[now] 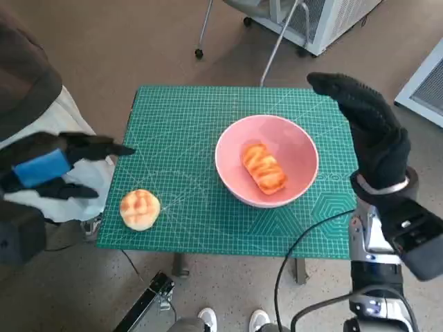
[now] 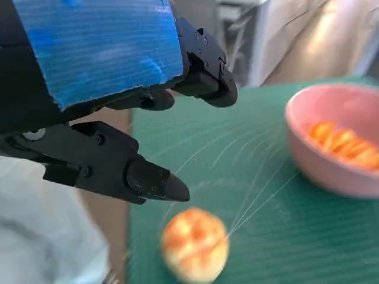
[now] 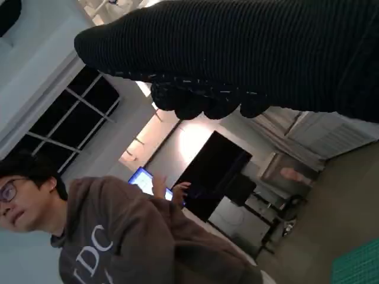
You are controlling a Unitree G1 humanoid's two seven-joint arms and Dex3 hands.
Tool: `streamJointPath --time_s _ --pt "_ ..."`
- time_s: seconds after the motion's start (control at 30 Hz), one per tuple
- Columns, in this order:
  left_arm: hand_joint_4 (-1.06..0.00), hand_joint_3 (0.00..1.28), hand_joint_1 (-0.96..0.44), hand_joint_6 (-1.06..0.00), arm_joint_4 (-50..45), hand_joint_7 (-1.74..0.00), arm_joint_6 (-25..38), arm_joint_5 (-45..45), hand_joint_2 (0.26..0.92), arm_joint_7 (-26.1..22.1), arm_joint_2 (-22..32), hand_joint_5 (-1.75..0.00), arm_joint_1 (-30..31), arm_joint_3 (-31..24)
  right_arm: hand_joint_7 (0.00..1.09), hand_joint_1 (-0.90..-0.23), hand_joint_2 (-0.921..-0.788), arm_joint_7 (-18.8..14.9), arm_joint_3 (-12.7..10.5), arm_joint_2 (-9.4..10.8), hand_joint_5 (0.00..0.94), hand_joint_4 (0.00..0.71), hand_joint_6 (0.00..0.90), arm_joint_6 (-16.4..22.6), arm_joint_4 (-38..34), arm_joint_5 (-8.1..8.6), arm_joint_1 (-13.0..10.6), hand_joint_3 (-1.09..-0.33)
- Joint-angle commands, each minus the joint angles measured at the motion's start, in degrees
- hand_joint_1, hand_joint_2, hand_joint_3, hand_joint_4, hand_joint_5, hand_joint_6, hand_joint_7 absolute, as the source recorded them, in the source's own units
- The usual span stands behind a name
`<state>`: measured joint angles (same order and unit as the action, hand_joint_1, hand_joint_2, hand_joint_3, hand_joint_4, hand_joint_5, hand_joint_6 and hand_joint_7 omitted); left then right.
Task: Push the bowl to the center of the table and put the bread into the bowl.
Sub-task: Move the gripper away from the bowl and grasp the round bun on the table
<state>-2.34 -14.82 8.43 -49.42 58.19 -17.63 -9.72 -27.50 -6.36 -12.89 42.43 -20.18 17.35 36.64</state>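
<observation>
The round bread (image 1: 140,209) sits at the mat's near left corner, the left hand (image 1: 52,171) hovering beside it, fingers apart and empty. Farther off, the pink bowl (image 1: 299,181) already holds a long bread (image 1: 264,168) near the middle; the right hand (image 1: 368,128) hangs released beyond, so grasping the round bread looks next

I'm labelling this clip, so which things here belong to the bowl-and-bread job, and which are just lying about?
Belongs to the job:
- pink bowl, near the table's middle
- long bread, in the bowl
- round bread, on the green mat
- left hand, right hand, both holding nothing

Just about:
- chair legs
- black cable
- person's shoes
</observation>
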Motion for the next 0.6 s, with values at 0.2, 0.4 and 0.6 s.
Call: streamJointPath --time_s 0.2,0.4,0.6 --pt "-0.32 0.0 -0.12 -0.43 0.53 -0.05 -2.51 2.94 0.826 3.42 -0.16 0.0 3.41 1.96 0.71 -0.675 -0.921 -2.46 0.28 0.86 0.165 0.126 -0.001 -1.11 -2.03 1.76 0.83 -0.716" --pt "-0.31 0.0 -0.1 -0.42 2.83 -0.03 -2.93 4.4 0.825 3.14 -1.18 0.0 2.49 6.34 0.71 -0.673 -0.921 -3.39 0.35 1.06 0.169 0.124 -0.001 -2.03 -1.2 2.68 0.7 -0.712" --pt "-0.3 0.0 -0.07 -0.42 7.47 -0.02 -5.03 8.48 0.825 4.03 -3.16 0.0 -0.14 12.46 0.71 -0.67 -0.921 -4.4 0.24 0.97 0.174 0.121 -0.001 -2.82 -0.65 3.71 0.51 -0.711"
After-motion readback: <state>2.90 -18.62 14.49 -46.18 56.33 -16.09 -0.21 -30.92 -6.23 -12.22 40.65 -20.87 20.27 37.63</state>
